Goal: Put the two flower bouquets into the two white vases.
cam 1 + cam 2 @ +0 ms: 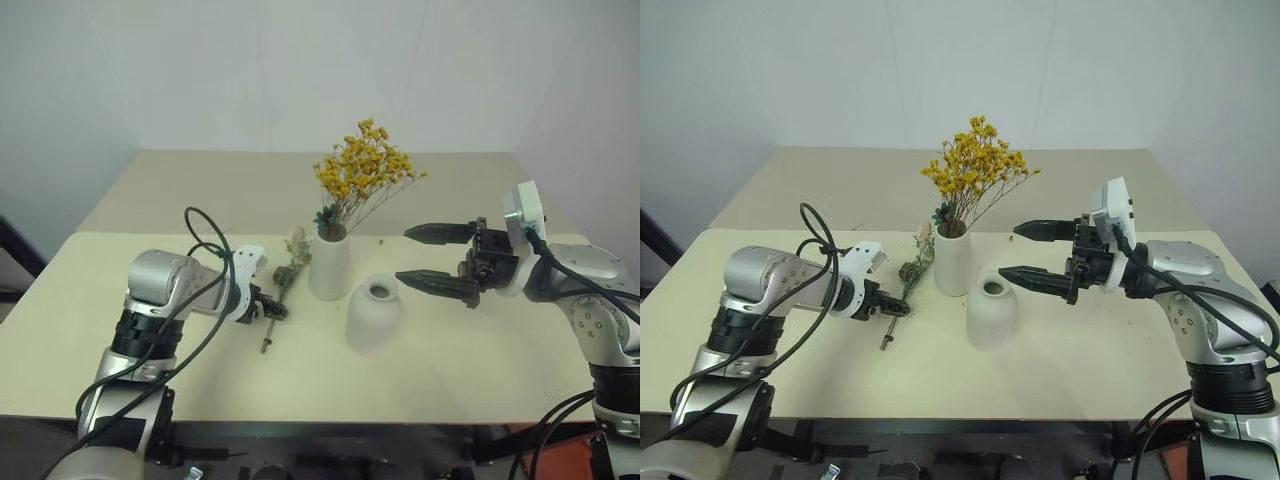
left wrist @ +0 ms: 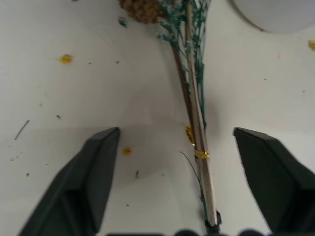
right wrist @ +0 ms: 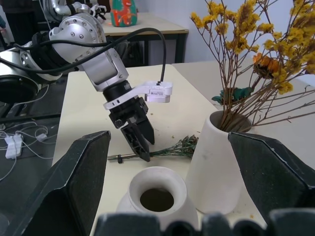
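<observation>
— Where is the tall vase (image 1: 329,266)?
— On the table (image 1: 480,360). The bushy bunch (image 1: 362,172) stands in it.
— And the short vase (image 1: 374,313)?
— Just right of the tall vase, nearer the front.
— The sprig (image 1: 283,287)?
— Flat on the table, left of the tall vase.

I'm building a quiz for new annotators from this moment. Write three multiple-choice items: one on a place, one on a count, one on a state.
1. Where is the yellow bouquet?
A. Flat on the table
B. Standing in the taller vase
C. Held by the right gripper

2. How many white vases stand on the table?
A. One
B. Two
C. Three

3. How is the grey-green sprig?
A. Lying on the table, stem between the left gripper jaws
B. Upright in the shorter vase
C. Raised in the air

Key: 1 B, its stems go down into the vase's mouth. 2 B, the taller vase and the shorter vase stand side by side. 3 A, the left wrist view shows the stem flat between the spread jaws.
</observation>
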Controlling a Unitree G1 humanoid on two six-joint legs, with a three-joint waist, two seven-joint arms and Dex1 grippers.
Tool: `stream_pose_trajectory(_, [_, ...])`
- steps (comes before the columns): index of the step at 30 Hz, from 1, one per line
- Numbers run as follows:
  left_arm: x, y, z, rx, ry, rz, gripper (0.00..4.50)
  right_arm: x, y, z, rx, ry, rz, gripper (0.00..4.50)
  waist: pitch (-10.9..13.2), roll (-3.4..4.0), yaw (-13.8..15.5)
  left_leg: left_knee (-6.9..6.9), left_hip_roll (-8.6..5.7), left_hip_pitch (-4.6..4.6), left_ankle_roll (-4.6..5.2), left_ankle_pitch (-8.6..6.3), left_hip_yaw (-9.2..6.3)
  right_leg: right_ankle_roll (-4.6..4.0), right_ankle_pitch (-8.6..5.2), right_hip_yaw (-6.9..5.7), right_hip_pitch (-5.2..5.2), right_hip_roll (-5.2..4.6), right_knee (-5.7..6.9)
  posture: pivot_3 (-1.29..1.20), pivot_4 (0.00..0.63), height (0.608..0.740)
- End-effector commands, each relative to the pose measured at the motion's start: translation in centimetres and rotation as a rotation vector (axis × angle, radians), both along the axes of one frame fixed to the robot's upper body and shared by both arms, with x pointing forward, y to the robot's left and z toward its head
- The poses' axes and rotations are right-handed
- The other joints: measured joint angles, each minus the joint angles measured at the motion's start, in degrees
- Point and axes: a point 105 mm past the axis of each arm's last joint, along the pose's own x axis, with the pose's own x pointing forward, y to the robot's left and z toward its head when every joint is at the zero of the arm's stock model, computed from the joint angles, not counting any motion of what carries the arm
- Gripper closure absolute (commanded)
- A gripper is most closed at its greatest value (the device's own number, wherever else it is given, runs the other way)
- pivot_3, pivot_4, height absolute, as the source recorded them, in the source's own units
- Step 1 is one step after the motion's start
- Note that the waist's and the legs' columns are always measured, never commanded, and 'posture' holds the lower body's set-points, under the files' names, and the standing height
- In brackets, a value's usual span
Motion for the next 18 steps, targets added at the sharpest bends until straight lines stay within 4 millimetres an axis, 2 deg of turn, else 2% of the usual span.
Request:
stream_pose_trajectory(1, [-0.4,0.2,-1.4,0.011,0.051,0.013,1.82,-0.5,-0.3,1.4,-0.009,-0.068,-0.005,0.00,-0.01,0.00,-0.01,0.00,0.00,0.00,0.00,0.00,0.00,0.00,0.00,0.00,0.00,0.00,0.00,0.00,0.150,0.740])
stream_pose_trajectory(5, [-0.2,0.3,-1.2,0.017,0.041,0.024,3.05,-0.5,-0.4,1.4,-0.008,-0.067,-0.010,0.00,-0.01,0.00,-0.02,0.00,0.00,-0.02,0.00,0.00,0.00,0.00,0.00,0.00,-0.02,-0.01,-0.02,0.00,0.150,0.740])
stream_pose_trajectory(9, [0.6,0.9,-0.2,0.003,-0.021,0.061,4.39,-0.5,-0.5,1.3,-0.006,-0.064,-0.013,0.00,0.00,0.00,-0.04,0.00,-0.01,-0.05,0.00,0.00,0.00,0.00,0.00,0.00,-0.04,-0.01,-0.02,0.00,0.150,0.740])
stream_pose_trajectory(11, [1.3,1.3,0.7,-0.023,-0.084,0.095,4.46,-0.4,-0.6,1.2,-0.010,-0.060,-0.016,0.00,0.00,0.00,-0.05,0.00,0.00,-0.08,0.00,0.00,0.00,0.00,0.00,0.00,-0.08,-0.01,-0.02,0.00,0.150,0.740])
stream_pose_trajectory(14, [2.9,2.8,3.8,-0.085,-0.264,0.192,4.46,-0.4,-1.0,0.9,-0.022,-0.047,-0.030,0.00,0.02,-0.04,-0.04,0.00,0.00,-0.19,-0.01,0.01,-0.01,-0.01,0.01,-0.01,-0.19,-0.01,-0.01,0.00,0.150,0.740])
stream_pose_trajectory(15, [3.4,3.0,6.7,-0.207,-0.385,0.218,4.46,-0.5,-1.3,0.8,-0.027,-0.040,-0.034,0.00,0.02,-0.04,-0.03,0.00,0.00,-0.22,-0.01,0.01,-0.01,-0.02,0.02,-0.01,-0.23,-0.01,-0.02,0.00,0.150,0.740])
stream_pose_trajectory(16, [3.6,3.2,8.6,-0.296,-0.467,0.236,4.46,-0.5,-1.4,0.7,-0.029,-0.036,-0.036,0.00,0.03,-0.06,-0.06,0.00,0.00,-0.23,-0.01,0.01,-0.01,-0.02,0.02,-0.01,-0.23,-0.02,-0.05,0.00,0.150,0.740])
stream_pose_trajectory(17, [3.4,3.2,12.1,-0.447,-0.606,0.222,4.46,-0.6,-1.6,0.6,-0.038,-0.031,-0.043,0.00,0.05,-0.08,-0.09,0.00,0.01,-0.27,-0.02,0.00,-0.01,-0.02,0.02,-0.01,-0.27,-0.03,-0.06,0.00,0.150,0.740])
stream_pose_trajectory(18, [2.8,3.1,14.7,-0.567,-0.703,0.190,4.46,-0.6,-1.8,0.5,-0.046,-0.027,-0.047,0.00,0.06,-0.10,-0.12,0.00,0.01,-0.32,-0.02,0.00,-0.01,-0.03,0.02,-0.01,-0.31,-0.04,-0.08,0.00,0.150,0.740])
